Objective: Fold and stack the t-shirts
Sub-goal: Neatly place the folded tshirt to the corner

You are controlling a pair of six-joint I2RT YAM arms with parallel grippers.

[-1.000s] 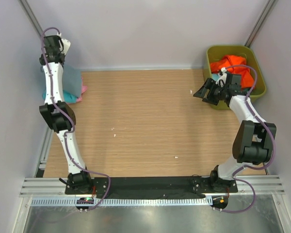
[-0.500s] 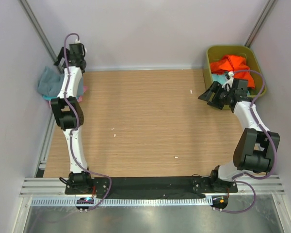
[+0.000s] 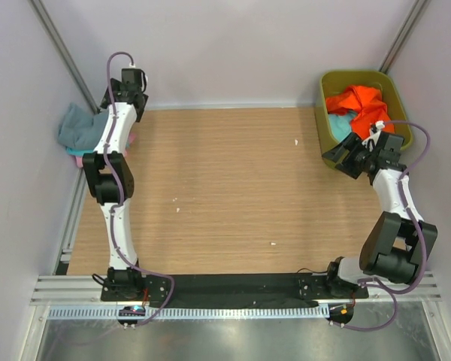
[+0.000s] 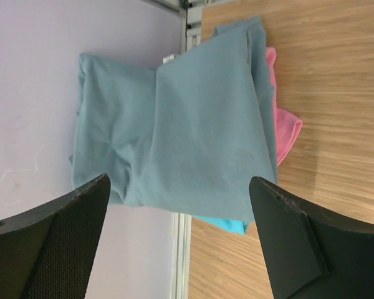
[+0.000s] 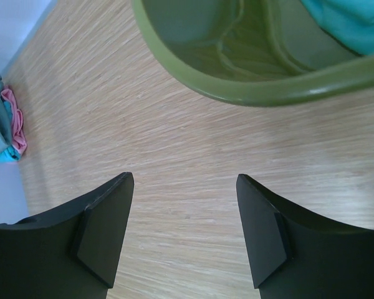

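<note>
Grey-blue t-shirt point(image 4: 174, 112) tops far-left stack point(image 3: 77, 134) beneath left gripper point(image 4: 177, 180), fingers apart; right gripper point(image 5: 184, 176), likewise spread, faces olive tub point(image 5: 237, 93), presumably for the next shirt.

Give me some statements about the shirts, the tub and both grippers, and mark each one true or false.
1. The grey-blue shirt lies on top of the pink shirt. True.
2. The left gripper is shut on the grey-blue shirt. False: its jaws stand wide open above the shirt and hold nothing.
3. The orange shirt is inside the olive tub. True.
4. The right gripper holds the orange shirt. False: it is open and empty, over the table beside the tub.
</note>
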